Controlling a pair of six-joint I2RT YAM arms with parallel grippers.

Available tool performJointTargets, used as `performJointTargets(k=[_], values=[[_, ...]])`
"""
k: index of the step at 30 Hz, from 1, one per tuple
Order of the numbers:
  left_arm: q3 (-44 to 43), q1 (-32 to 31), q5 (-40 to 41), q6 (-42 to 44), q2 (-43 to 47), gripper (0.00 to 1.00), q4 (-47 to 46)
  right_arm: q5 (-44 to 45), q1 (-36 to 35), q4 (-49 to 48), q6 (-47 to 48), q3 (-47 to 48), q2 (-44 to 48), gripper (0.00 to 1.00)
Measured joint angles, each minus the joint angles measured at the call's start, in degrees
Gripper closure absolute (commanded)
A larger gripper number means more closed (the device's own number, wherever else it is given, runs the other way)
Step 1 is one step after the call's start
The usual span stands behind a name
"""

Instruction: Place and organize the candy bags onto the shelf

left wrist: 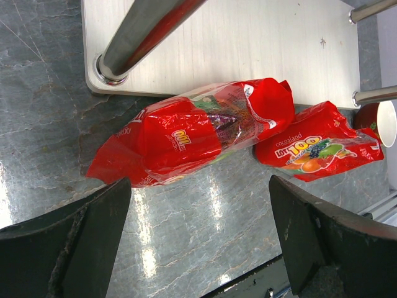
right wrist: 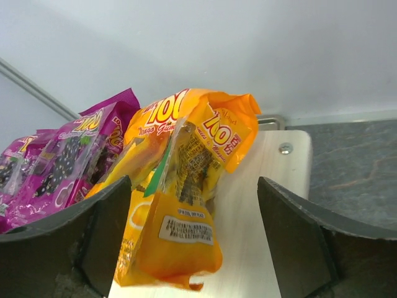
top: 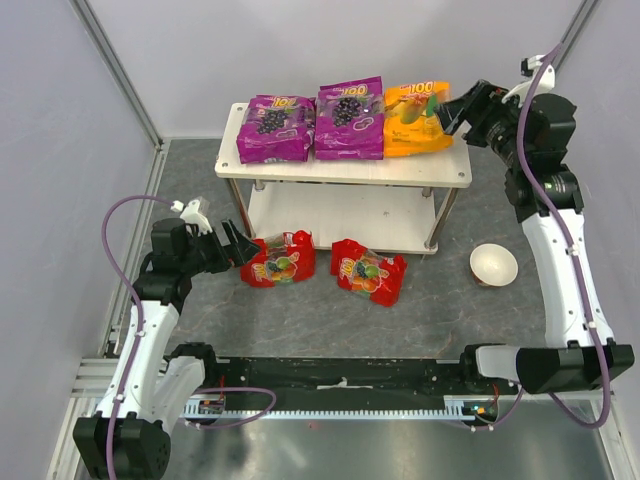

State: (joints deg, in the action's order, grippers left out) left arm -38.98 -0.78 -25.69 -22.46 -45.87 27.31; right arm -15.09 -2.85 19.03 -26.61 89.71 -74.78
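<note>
Atop the shelf (top: 340, 170) lie three candy bags (top: 350, 118); both arms' jaws stand open.

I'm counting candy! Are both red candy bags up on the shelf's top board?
No, one red candy bag and the other red candy bag lie on the grey tabletop in front of the shelf.

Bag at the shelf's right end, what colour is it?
The bag is orange-yellow, clearest in the right wrist view.
</note>
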Motion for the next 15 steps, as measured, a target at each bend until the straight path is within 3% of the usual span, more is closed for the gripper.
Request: performJointTargets(k=[2,9,15], values=[[0.0,0.0,0.0,0.0,0.0,0.01,0.0,1.75,0.04,0.35,1.25,0.0,1.62,0.02],[0.0,0.0,0.0,0.0,0.0,0.0,0.02,7.5,0.09,1.33,6.25,-3.41,15.45,0.02],[0.0,0.0,-0.02,0.0,0.0,0.0,0.0,0.96,0.09,1.62,9.38,-7.67,25.29,0.02]])
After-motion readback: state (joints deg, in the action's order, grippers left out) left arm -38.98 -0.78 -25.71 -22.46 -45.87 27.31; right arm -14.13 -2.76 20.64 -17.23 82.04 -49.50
